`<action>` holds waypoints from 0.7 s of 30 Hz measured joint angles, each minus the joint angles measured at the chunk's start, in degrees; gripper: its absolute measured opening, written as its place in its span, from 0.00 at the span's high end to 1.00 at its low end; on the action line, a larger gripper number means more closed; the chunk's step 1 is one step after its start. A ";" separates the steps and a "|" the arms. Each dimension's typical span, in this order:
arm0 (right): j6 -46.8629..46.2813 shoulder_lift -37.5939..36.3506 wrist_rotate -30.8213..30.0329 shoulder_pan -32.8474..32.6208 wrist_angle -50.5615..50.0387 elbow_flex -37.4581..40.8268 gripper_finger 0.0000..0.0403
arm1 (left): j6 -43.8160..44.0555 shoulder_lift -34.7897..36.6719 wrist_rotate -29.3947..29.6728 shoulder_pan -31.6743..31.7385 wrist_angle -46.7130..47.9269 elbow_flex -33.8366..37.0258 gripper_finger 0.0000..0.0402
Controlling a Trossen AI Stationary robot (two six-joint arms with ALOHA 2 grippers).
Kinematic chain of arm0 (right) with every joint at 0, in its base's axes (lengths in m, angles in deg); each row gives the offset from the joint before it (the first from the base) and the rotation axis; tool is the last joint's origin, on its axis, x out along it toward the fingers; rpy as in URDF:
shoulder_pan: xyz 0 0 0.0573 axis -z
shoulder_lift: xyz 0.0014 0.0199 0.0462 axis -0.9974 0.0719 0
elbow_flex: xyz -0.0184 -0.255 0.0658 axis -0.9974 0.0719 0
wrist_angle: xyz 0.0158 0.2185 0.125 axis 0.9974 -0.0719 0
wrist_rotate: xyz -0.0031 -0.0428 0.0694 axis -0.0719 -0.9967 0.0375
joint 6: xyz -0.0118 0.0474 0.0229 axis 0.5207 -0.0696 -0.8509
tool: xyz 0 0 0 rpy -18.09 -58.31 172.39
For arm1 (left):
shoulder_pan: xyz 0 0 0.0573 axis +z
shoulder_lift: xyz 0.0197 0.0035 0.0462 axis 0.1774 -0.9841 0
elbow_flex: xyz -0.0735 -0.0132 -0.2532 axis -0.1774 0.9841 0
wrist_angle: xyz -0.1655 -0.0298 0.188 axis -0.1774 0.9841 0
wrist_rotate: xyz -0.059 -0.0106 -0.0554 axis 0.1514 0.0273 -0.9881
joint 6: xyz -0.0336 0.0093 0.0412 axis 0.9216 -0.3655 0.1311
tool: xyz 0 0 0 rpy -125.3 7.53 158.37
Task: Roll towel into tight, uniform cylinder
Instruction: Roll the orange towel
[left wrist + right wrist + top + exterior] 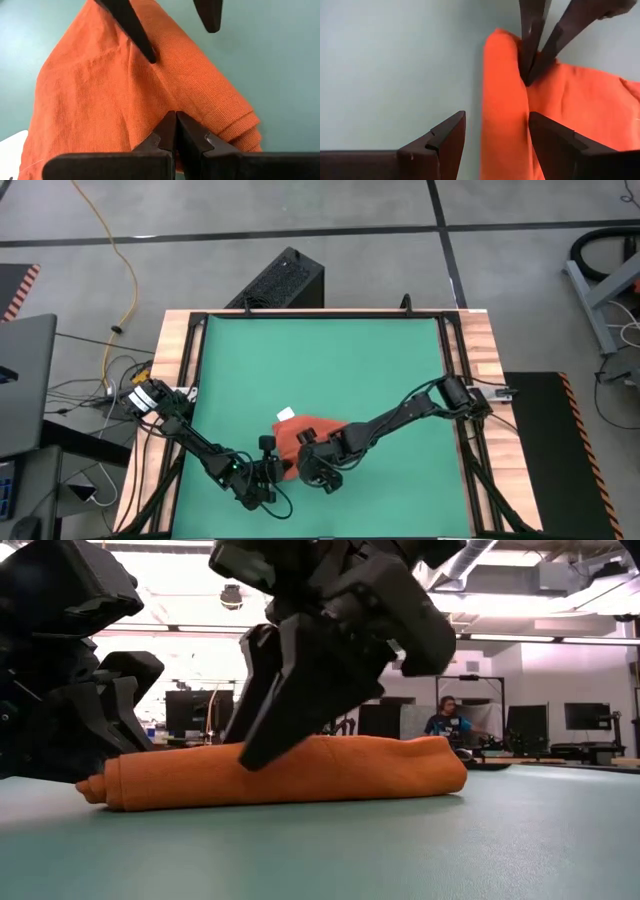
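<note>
Orange-red towel lies part-rolled on the green mat; left pincer, closed together, pins the roll, while right pincer straddles its fold, spread apart.

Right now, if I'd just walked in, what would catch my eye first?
The soft orange-red cloth towel, partly rolled, on the near middle of the flat green mat. Two dark arms meet over it: the left pincer shut at its edge, the right pincer open astride the roll. A person sits far behind.
</note>
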 joint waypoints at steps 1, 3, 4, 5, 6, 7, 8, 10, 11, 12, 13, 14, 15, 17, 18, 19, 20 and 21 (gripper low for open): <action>-0.52 0.00 0.10 0.01 0.13 0.00 0.40 | 0.01 0.00 0.00 0.00 0.00 0.00 1.00; -0.73 -0.04 0.03 -0.14 0.50 -0.06 0.40 | 0.02 -0.02 0.00 0.00 0.00 0.00 1.00; -0.73 -0.04 0.06 -0.04 0.46 -0.07 0.40 | 0.02 -0.02 0.00 0.00 0.00 0.00 1.00; -0.73 -0.04 0.03 0.02 0.37 -0.07 0.41 | 0.02 -0.02 0.00 0.00 -0.02 0.00 1.00; -0.77 -0.04 0.04 0.02 0.13 -0.07 0.41 | 0.02 -0.02 0.00 0.00 -0.02 0.00 1.00; -0.77 0.11 0.03 0.02 -0.05 -0.07 0.41 | 0.02 -0.02 0.00 0.00 -0.07 -0.01 1.00; -0.81 0.55 0.03 0.02 0.25 -0.08 0.42 | 0.04 -0.02 0.01 0.00 -0.14 0.00 1.00; -0.82 0.86 0.03 -0.07 -0.29 -0.10 0.44 | 0.04 -0.03 0.04 0.02 -0.23 -0.01 1.00; -0.86 1.19 0.03 -0.09 -0.61 -0.05 0.45 | 0.04 -0.04 0.02 0.02 -0.31 0.00 1.00; -0.88 2.03 0.03 -0.09 0.05 -0.11 0.45 | 0.04 -0.04 0.03 0.02 -0.31 0.00 1.00; -0.91 2.44 -0.11 -0.09 0.16 -0.26 0.46 | 0.04 -0.04 0.02 -0.02 -0.32 -0.02 1.00; -0.91 2.70 -0.67 -0.09 -0.31 -0.23 0.46 | 0.04 -0.04 0.07 -0.04 -0.47 -0.01 1.00; -1.22 2.73 -0.95 -0.12 -0.38 -0.22 0.46 | 0.04 -0.04 0.11 -0.04 -0.52 0.01 1.00; -2.79 2.62 -1.57 -0.09 -0.64 -0.24 0.48 | -0.01 -0.04 0.10 -0.04 -0.63 0.00 1.00; -3.53 2.62 -1.62 -0.09 -0.56 -0.26 0.50 | -0.02 -0.06 0.11 -0.04 -0.66 0.00 1.00; -4.03 2.63 -1.71 -0.09 -0.93 -0.26 0.53 | -0.05 -0.06 0.11 -0.04 -0.66 0.00 1.00; -4.26 2.64 -1.69 -0.09 -1.01 -0.25 0.56 | -0.08 -0.06 0.10 -0.04 -0.68 0.00 1.00; -4.51 2.64 -1.73 -0.07 -1.68 -0.64 0.60 | -0.13 -0.06 0.11 -0.04 -0.72 0.00 1.00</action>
